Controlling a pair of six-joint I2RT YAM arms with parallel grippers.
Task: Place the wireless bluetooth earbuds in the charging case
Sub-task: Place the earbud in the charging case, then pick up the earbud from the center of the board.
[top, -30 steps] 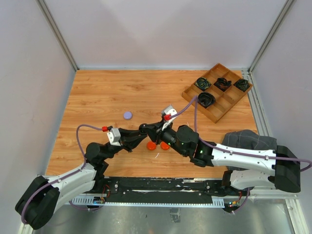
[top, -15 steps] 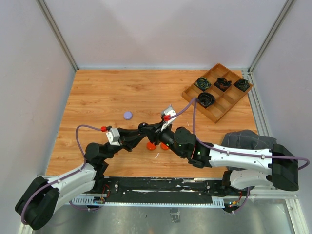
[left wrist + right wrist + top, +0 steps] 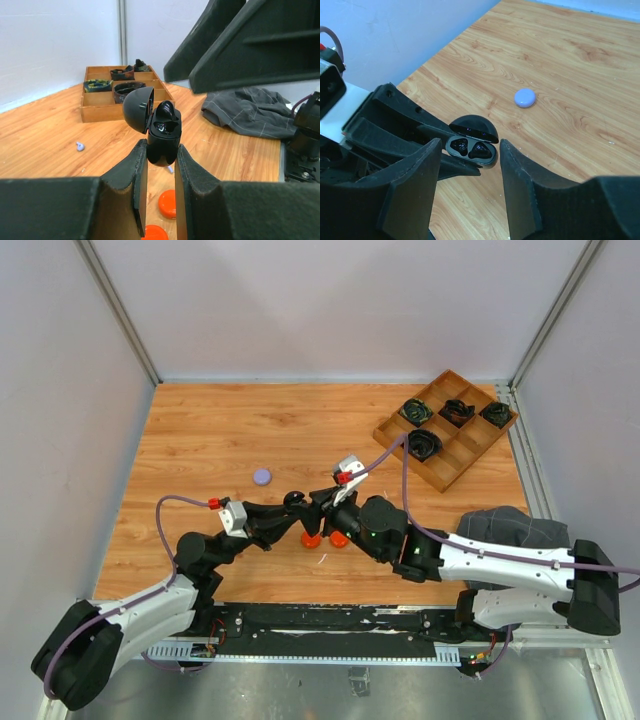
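Right wrist view shows the right gripper (image 3: 469, 146) with its fingers spread, one on each side of the charging case (image 3: 161, 131) and neither touching it. The case is up off the table, pinched at its lower body by the left gripper (image 3: 161, 159), whose pads press its two sides. Its domed lid is tipped back, and the two black wells are empty.

A lilac earbud (image 3: 80, 146) lies loose on the table (image 3: 200, 440), well apart from the case, toward the wooden tray (image 3: 92, 111). The tray sits at the far right corner, with coiled black cables (image 3: 423, 444) in several of its compartments. A lilac disc (image 3: 262, 477) rests alone on the bare wood to the left of the grippers. Two orange discs (image 3: 312, 538) lie side by side just below the case.

From the top view the two wrists meet over the case and hide part of it, but its black domed lid shows between them. A grey cloth (image 3: 508, 525) is bunched by the right arm's base.
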